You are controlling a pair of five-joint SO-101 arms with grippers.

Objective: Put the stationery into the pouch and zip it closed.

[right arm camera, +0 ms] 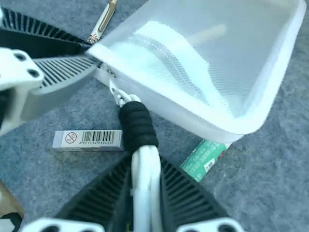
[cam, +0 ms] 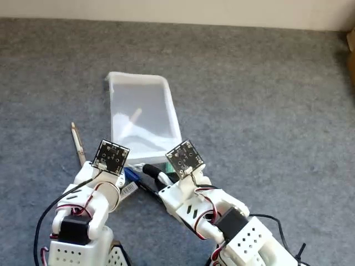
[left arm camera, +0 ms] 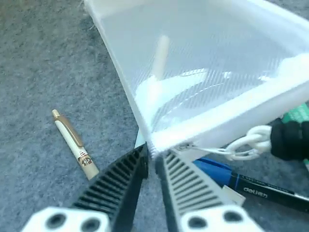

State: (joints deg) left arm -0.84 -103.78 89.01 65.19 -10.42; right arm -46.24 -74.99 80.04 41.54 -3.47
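White cord vanishes between right fingers; pouch overlaps green packet.

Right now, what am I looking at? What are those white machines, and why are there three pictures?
They are two small robot arms, the left arm and the right arm, at a grey table. One picture looks down from above. The other two come from a camera on each arm's wrist. The left gripper pinches a corner of the see-through pouch. The right gripper holds the pouch's zip cord. Lying outside the pouch are a beige pen, a blue-capped pen, a green packet and a small box with a barcode.
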